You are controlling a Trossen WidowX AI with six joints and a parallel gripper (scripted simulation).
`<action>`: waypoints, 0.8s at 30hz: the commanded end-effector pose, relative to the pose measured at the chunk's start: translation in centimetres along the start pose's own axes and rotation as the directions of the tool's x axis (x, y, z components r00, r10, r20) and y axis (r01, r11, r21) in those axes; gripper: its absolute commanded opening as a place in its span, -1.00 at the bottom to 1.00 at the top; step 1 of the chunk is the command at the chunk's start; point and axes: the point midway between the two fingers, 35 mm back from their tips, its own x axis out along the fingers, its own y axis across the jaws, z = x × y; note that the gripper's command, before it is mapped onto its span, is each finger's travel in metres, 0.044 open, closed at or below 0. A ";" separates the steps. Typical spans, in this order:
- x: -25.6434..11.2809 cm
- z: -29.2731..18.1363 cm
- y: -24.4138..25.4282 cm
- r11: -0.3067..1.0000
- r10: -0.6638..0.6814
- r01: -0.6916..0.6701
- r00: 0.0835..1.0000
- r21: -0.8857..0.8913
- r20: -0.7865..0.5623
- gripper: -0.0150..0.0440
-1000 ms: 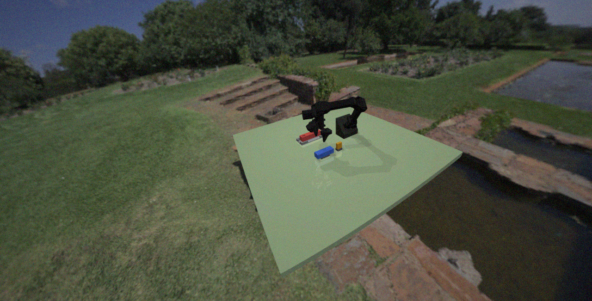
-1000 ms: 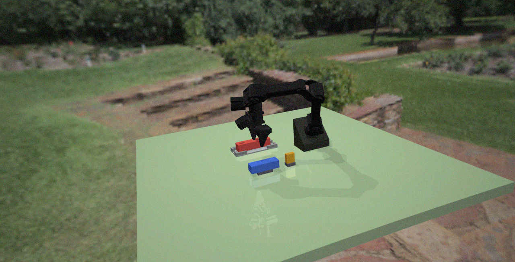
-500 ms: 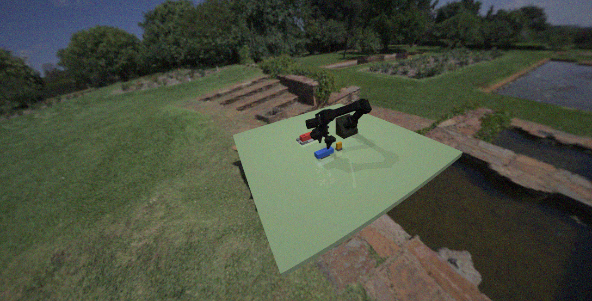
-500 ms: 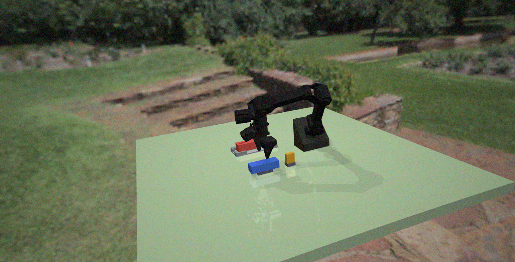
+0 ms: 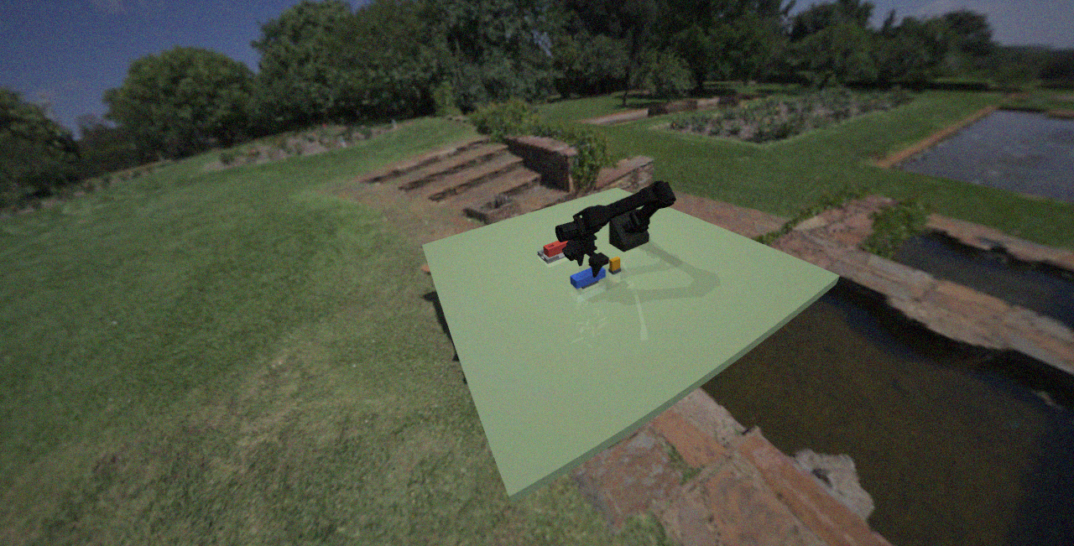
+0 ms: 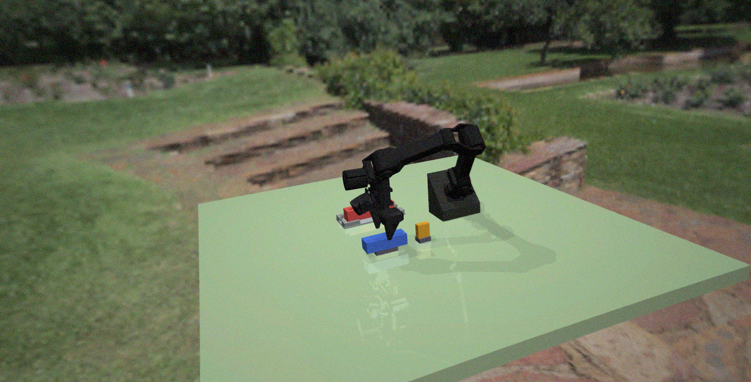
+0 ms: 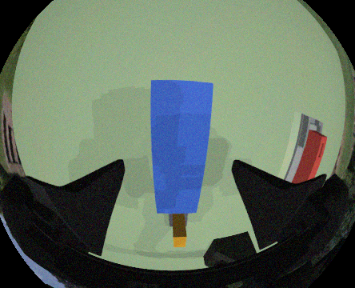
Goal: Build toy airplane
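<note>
The blue wing [image 5: 580, 280] [image 6: 371, 244] [image 7: 181, 120] stands on the table, raised on a dark piece beneath it. My gripper [image 5: 587, 268] [image 6: 384, 232] [image 7: 179, 166] is open and empty just above it, one finger out to each side of the wing in the wrist view. The orange tail fin [image 5: 615, 264] [image 6: 422, 230] [image 7: 179, 242] stands upright on a dark base beyond one end of the wing. The red fuselage [image 5: 554, 248] [image 6: 357, 213] [image 7: 310, 156] lies in the grey cradle [image 6: 350, 224] [image 7: 303, 134] and looks level. The arm hides part of both in the top and exterior views.
The arm's black base [image 5: 629, 231] [image 6: 451, 202] stands toward the back of the green table [image 5: 540, 408] [image 6: 294, 316]. The fin is close to the wing's end on the base side. The cradle lies parallel to the wing, on the far side in the top and exterior views.
</note>
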 end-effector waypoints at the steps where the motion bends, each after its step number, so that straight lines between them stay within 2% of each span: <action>1: 0.6 -0.1 0.0 1.000 0.003 -0.003 1.000 0.008 -0.004 1.00; 19: 3.3 -0.2 0.0 1.000 0.006 -0.006 1.000 0.008 -0.004 1.00; 24: 3.3 -0.2 0.0 1.000 0.006 -0.006 1.000 0.008 -0.004 0.56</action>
